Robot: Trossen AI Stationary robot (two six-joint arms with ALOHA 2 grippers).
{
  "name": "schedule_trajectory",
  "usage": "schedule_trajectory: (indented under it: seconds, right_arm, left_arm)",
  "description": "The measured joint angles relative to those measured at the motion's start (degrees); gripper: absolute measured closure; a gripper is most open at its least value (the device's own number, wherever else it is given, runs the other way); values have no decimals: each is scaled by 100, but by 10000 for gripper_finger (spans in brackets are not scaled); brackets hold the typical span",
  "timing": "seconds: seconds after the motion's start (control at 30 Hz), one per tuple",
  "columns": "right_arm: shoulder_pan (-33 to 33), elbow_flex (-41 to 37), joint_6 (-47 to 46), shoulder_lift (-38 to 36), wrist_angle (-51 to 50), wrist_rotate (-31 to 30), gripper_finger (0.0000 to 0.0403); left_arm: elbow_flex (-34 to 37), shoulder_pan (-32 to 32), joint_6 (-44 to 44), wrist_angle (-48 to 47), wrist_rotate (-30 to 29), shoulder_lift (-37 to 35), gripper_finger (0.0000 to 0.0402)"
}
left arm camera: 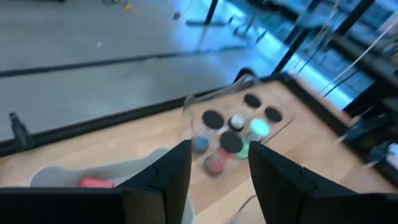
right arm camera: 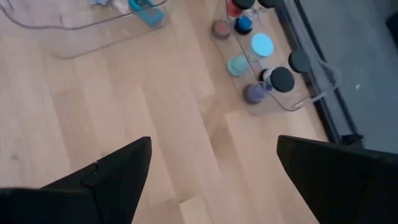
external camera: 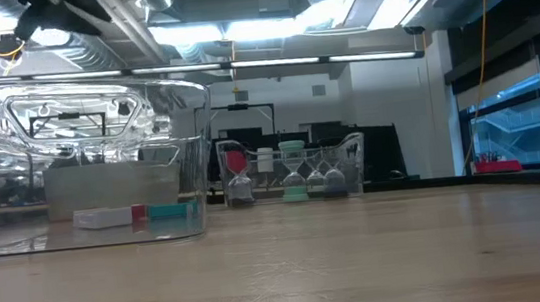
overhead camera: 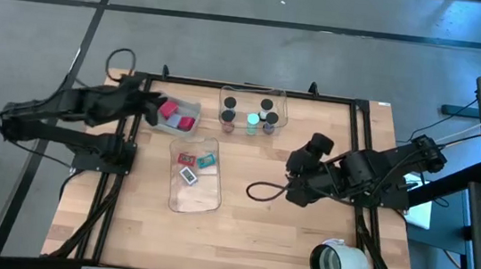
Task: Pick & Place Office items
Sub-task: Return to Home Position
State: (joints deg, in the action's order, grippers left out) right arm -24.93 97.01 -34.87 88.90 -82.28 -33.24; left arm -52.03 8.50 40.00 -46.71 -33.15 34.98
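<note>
Top-down cam gives the layout. The left arm reaches along the left side of the counter. The left jaws sit just beside the gray bin, which has two red blocks in it. The right arm is over the right half, with the right jaws above bare wood, well apart from every bin. A black cable loops just beside them. The grey-white roll lies near the front right corner.

You need the wrist cams for the jaws. The left jaws are open with a modest gap and the right jaws are spread wide, with nothing in either.

The long clear bin mid-counter holds a red block, a teal block and a white tag. The low view shows them lying flat on the bin floor.

The square clear bin at the far edge holds the black-capped cylinders and a cyan disc. From above you only get round caps. The low view shows these pieces standing upright with pinched waists, like little sand timers. The wrist views add some colour, with blue, red and teal ends among the black caps. The left wrist cam also catches one red block in the gray bin.
</note>
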Motion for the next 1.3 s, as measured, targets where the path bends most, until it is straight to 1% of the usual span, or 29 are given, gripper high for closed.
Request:
schedule_trajectory:
  seconds: [0.07,0.17,0.27,0.37,0.47,0.57,0.7,0.87,0.97,1.07,1.17,1.3]
  right_arm:
    - [7,-72,121,-13,19,-83,53]
    - [18,-339,34,-188,62,-279,53]
    - [20,-803,-279,-493,85,-371,53]
    - [20,-1396,-591,-960,302,-370,53]
    - [20,-2089,-715,-1518,779,-355,53]
    - [20,-2825,-658,-2113,1491,-336,53]
    - [21,-3795,-146,-2837,2681,-162,53]
    - [24,-4934,1019,-3519,4375,371,53]
    - [24,-5543,1612,-3824,5380,558,53]
    - [35,-6084,2098,-4055,6318,754,53]
    - [82,-6542,2440,-4230,7107,949,53]
    - [228,-7033,2678,-4389,7901,1211,53]
  left_arm:
    - [17,-310,7,17,-291,-188,249]
    - [223,-759,31,21,-709,-411,254]
    - [612,-1167,343,73,-1030,-616,258]
    - [1102,-1516,654,207,-1315,-752,261]
    - [1617,-1827,878,617,-1534,-842,263]
    - [2103,-2081,794,1396,-1567,-857,263]
    - [2659,-2384,241,2816,-1311,-848,263]
    - [3234,-2703,-1014,4567,-671,-847,263]
    - [3553,-2853,-1794,5460,-636,-839,263]
    - [3895,-2950,-2382,6216,-636,-837,264]
    - [4270,-3032,-2699,6852,-631,-837,265]
    - [4724,-3138,-2869,7500,-624,-837,265]
